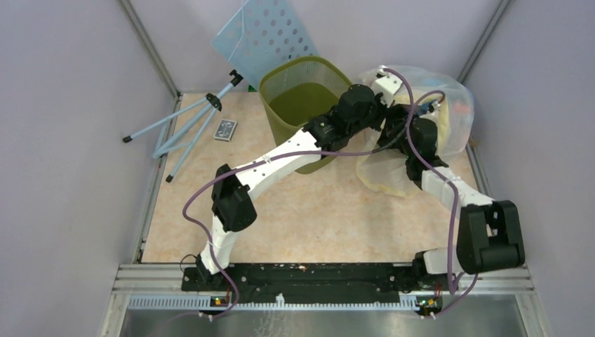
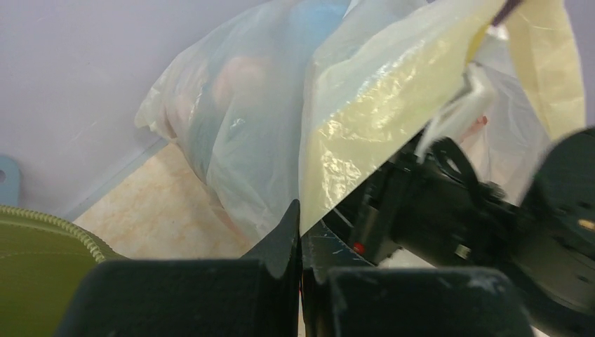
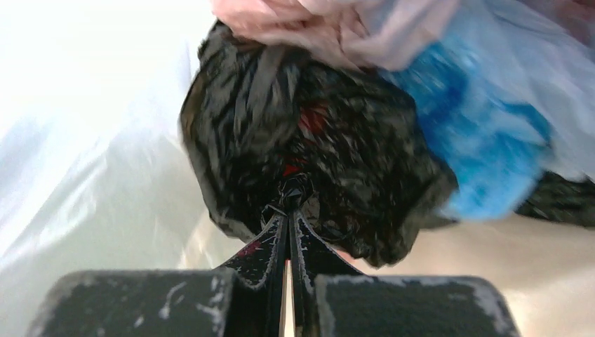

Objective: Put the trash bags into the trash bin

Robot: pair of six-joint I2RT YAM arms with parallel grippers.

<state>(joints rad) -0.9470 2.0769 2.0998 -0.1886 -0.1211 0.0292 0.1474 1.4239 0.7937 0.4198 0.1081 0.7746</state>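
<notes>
While bunched among rubbish, black bag [image 3: 309,133] pinched at right gripper [image 3: 289,225] tips, jaws closed on crinkled plastic; left gripper [image 2: 300,235] closed, touching yellow film [image 2: 365,105], near bin [image 1: 303,98].

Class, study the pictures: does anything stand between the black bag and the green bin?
Yes. The black bag, pinched by the right gripper, sits inside the clear rubbish bag, whose wall encloses it. The left arm also lies across the trash bin's near rim.

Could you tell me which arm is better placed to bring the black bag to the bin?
Right: the right gripper is shut on the black bag; the left gripper pinches the clear bag.
</notes>
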